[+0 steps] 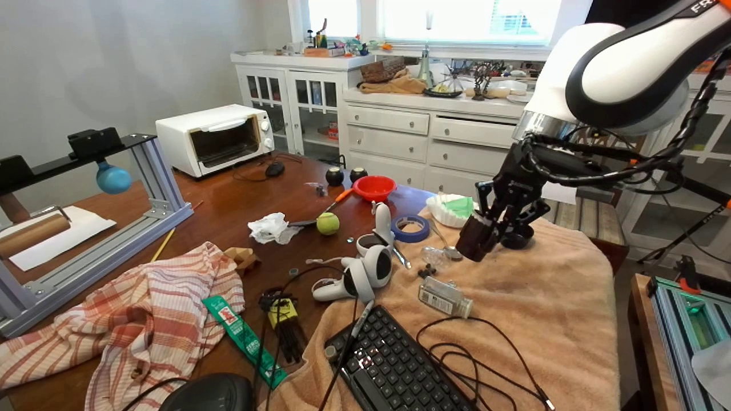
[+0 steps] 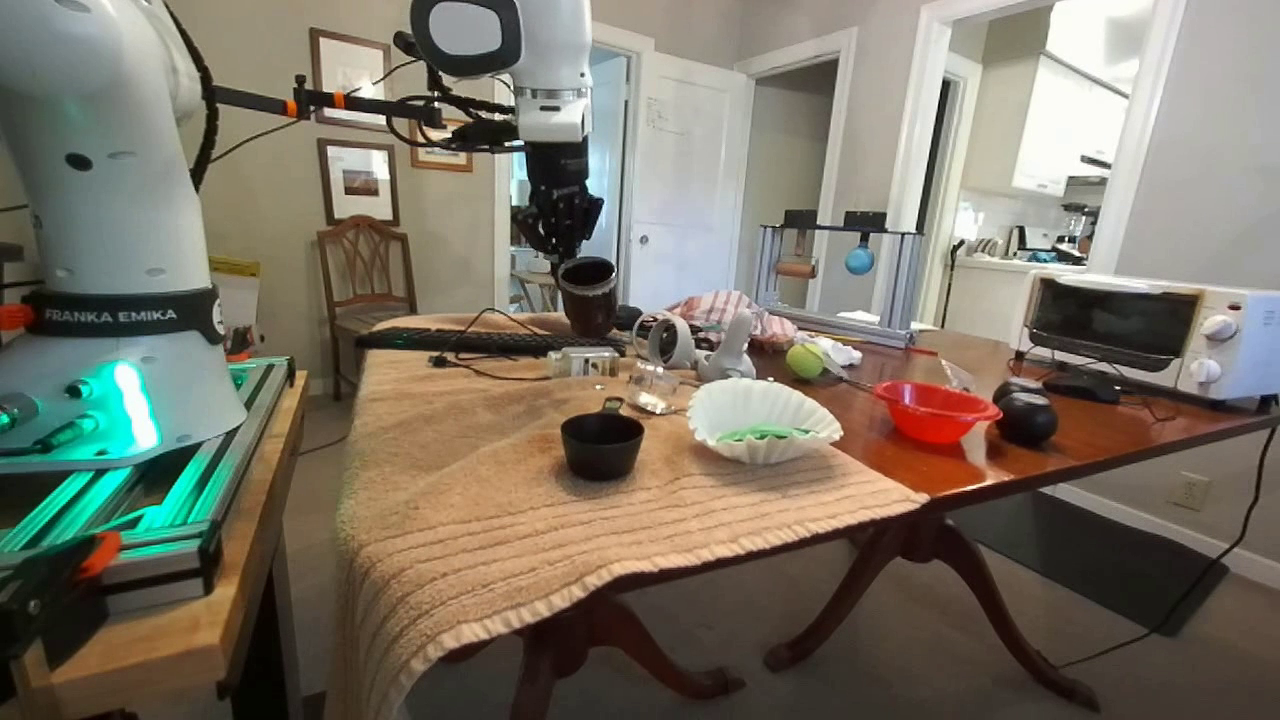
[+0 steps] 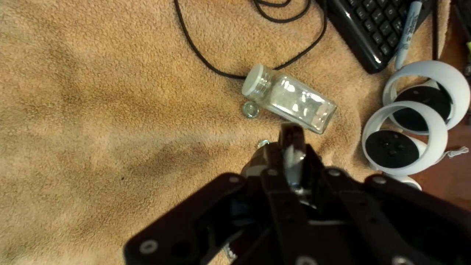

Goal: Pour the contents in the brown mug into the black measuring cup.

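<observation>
black-and-orange clamp (image 2: 40,600), closest at lower left in an exterior view, sits on the wooden bench (image 2: 253,505) beside my base (image 2: 100,350), presumably to stop me shifting. next rightward, a tan towel (image 2: 470,520) is spread wide, perhaps to cushion things and catch spills. above it, my claw (image 2: 558,262) is clamped on the brown mug (image 2: 590,300), whether at handle or wall i cannot tell. the mug hangs clear of the towel, mouth up but leaning toward the black measuring cup (image 2: 602,452), likely in preparation for pouring; what it holds i cannot see. that cup stands upright on the towel, apart from the mug, top uncovered, as a receiver needs. further right sit a white fluted dish (image 2: 765,402) and a red bowl (image 2: 935,425), probably bystanders.
</observation>
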Available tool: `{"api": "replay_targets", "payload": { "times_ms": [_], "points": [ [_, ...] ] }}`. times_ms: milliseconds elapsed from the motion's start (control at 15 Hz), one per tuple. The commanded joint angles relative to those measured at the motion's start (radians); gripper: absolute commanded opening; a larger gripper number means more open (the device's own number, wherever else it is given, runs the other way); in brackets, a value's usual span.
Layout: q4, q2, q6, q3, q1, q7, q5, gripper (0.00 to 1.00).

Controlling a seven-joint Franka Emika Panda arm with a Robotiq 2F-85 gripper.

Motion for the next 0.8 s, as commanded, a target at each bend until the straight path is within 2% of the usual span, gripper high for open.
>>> {"api": "replay_targets", "payload": {
  "times_ms": [0,67,200,267,533,733],
  "points": [
    [0.002,-0.002,-0.005,0.015,-0.017,-0.007,0.011,0.18],
    [0.002,-0.003,-0.005,0.015,-0.018,-0.008,0.012,0.04],
    [0.027,0.015,-0.079,-0.041,0.012,-0.126,0.095,0.04],
    [0.021,0.012,-0.103,-0.066,0.005,-0.170,0.133,0.04],
    [0.004,0.001,-0.181,-0.143,-0.056,-0.319,0.269,0.04],
    [0.000,-0.002,-0.200,-0.171,-0.110,-0.362,0.333,0.04]
  ]
}}
